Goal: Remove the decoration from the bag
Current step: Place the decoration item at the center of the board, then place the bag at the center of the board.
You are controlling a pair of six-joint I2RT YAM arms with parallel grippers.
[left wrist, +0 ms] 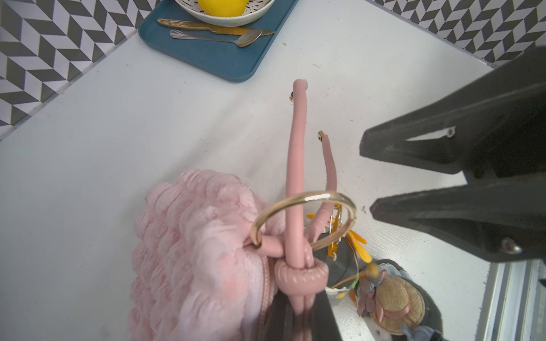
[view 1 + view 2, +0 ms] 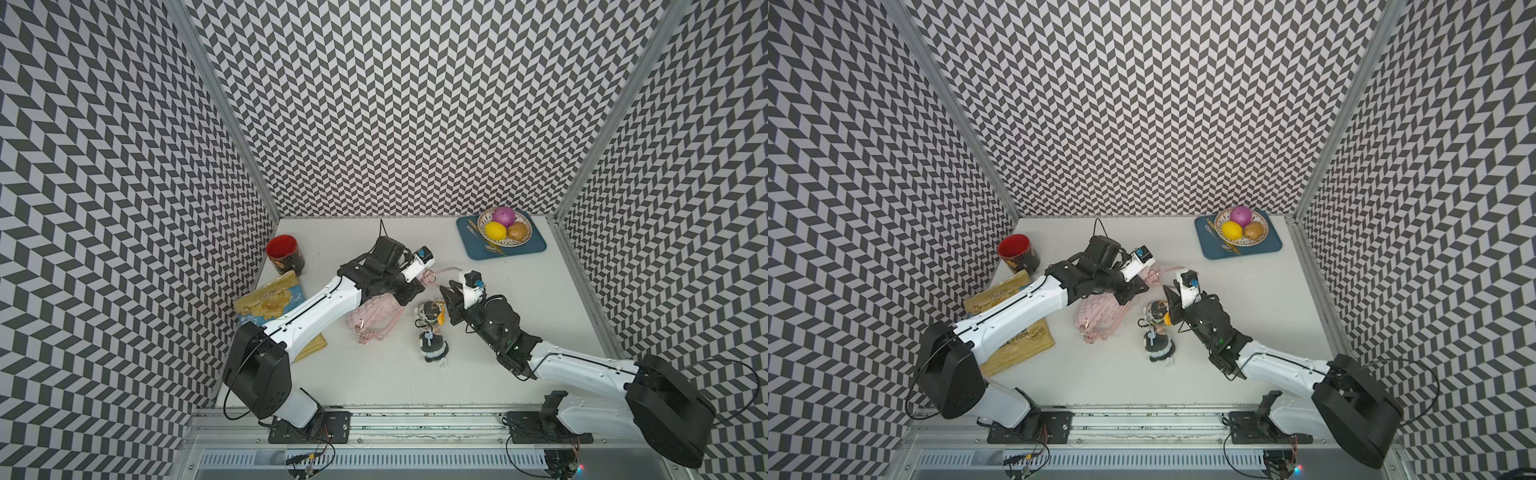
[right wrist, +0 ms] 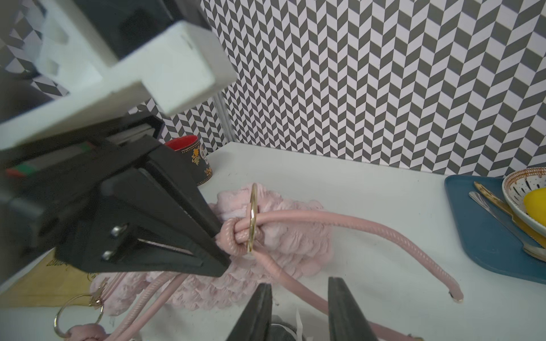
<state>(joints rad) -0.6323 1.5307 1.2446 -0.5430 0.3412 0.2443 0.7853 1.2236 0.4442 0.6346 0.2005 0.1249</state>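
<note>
Judged near done — decoration [image 2: 432, 345] just let go beside bag [image 2: 368, 320], apart from it in both top views. Ring [image 3: 252, 218] at bag's end carrying only strap, no charm clasp seen on it. Left fingers [image 3: 177, 218] pressed together on strap knot [image 3: 232, 236] beside ring. Right fingers [image 1: 472, 236] spread, pinching nothing, poised over decoration on side away from bag. Left to do, probably — release strap, draw both arms clear of bag.

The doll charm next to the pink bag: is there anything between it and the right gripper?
Nothing visible blocks it. The right gripper, jaws apart, hangs just beside the sunflower end of the doll charm. Only a thin pink strap of the bag passes close to it, so it could get caught.
</note>
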